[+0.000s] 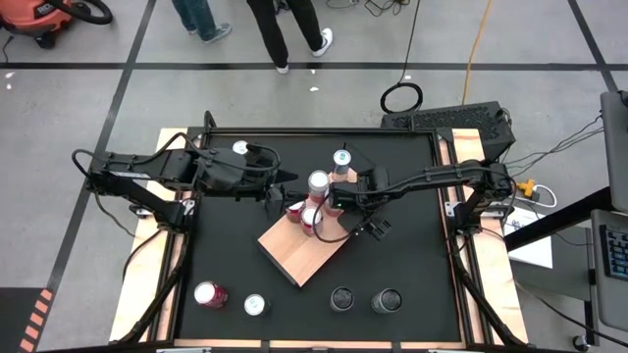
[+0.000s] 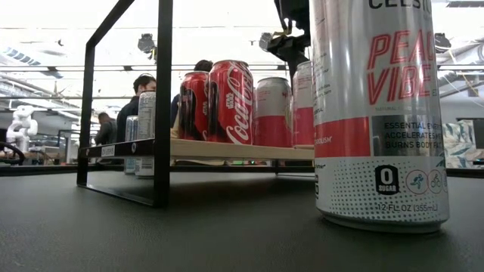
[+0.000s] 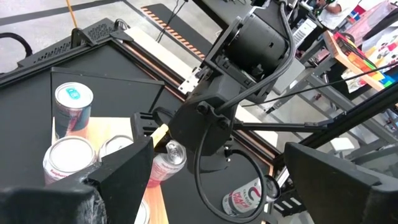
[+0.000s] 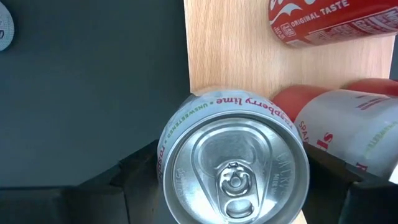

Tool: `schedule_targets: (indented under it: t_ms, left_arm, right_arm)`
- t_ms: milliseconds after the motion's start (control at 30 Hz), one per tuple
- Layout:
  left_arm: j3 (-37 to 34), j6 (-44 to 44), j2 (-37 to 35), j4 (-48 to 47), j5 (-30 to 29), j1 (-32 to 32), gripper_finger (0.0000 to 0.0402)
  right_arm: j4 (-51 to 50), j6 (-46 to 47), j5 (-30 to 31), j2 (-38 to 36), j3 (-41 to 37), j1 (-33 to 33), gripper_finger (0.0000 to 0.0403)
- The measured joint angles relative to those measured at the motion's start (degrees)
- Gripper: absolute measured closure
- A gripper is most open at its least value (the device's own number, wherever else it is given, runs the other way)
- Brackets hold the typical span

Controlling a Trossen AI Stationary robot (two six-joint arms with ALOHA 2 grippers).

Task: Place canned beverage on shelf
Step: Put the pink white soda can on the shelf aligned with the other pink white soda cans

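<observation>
At frame centre the right gripper (image 4: 233, 180) pinches a raspberry lime can (image 4: 233, 163) at the shelf (image 1: 304, 257) edge — left gripper (image 1: 285, 186) spread, empty.

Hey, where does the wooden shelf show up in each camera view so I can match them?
High view: shelf lies diagonal at table centre.
Low view: shelf is the raised board across mid-picture.
Left wrist view: shelf at lower left.
Right wrist view: shelf at top middle.
Shared landmark: the cans standing on it.
</observation>
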Motion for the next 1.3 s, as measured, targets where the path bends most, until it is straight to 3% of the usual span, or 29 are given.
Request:
schedule_targets:
  t_ms: [400,1300]
  left_arm:
    - [0.0,0.0,0.0,-0.1,0.0,0.0,0.0038]
    - [0.0,0.0,0.0,-0.1,0.0,0.0,0.0038]
  right_arm:
    - [0.2,-1.2,-0.5,0.0,-0.1,-1.8,0.0128]
    - [1.3,-3.4,0.1,-1.1,-0.3,-1.9,0.0064]
